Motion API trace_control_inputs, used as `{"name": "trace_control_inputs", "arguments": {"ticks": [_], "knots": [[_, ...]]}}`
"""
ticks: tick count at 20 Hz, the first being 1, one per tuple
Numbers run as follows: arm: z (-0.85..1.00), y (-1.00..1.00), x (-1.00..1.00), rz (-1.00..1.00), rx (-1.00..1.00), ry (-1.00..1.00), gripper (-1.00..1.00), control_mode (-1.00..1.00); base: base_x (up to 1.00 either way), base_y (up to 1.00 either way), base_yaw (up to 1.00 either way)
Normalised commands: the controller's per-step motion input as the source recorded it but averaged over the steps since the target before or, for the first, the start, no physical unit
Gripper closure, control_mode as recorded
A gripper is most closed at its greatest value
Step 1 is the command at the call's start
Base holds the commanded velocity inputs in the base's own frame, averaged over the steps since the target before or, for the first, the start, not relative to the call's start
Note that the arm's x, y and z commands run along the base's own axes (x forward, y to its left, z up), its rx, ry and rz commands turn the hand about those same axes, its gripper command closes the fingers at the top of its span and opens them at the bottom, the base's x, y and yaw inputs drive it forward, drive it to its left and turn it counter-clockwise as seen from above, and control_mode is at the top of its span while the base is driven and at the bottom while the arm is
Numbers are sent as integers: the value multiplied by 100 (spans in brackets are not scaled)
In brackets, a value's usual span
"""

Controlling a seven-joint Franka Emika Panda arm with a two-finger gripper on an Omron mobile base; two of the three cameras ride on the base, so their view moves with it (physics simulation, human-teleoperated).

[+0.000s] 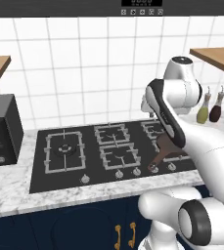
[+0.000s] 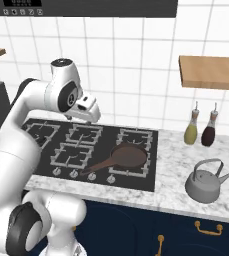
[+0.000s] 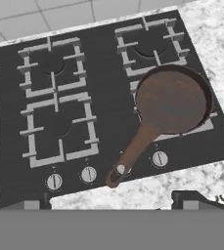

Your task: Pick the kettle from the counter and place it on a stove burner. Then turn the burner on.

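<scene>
The white arm (image 2: 21, 130) rises, bends forward at the elbow, and holds the gripper (image 2: 88, 109) raised, pointing downward. Its fingers stand wide apart, holding nothing.

1. A black stove (image 1: 84, 163) is sitting in the marble counter (image 1: 15, 188), its big burner (image 1: 64, 150) lying at the left end.
2. A brown pan (image 1: 165, 149) is resting on the right side of the stove, partly hidden behind the white arm (image 1: 182, 122).
3. Two bottles (image 1: 209, 107) are standing at the right by the tiled wall.
4. A dark oven (image 1: 1, 129) is sitting on the counter at far left.
</scene>
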Motion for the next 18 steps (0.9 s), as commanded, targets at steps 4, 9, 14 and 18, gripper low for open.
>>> {"name": "trace_control_inputs", "arguments": {"ticks": [4, 9, 14, 18], "knots": [[0, -83, -14, -42, 14, 0, -100, -100, 0, 0, 0], [-13, -75, -2, -34, 5, -1, -100, -100, 0, 0, 0], [-23, -84, 6, -23, 5, 0, -100, -100, 0, 0, 0], [-25, -86, 7, -20, 4, 0, -100, -100, 0, 0, 0]]}}
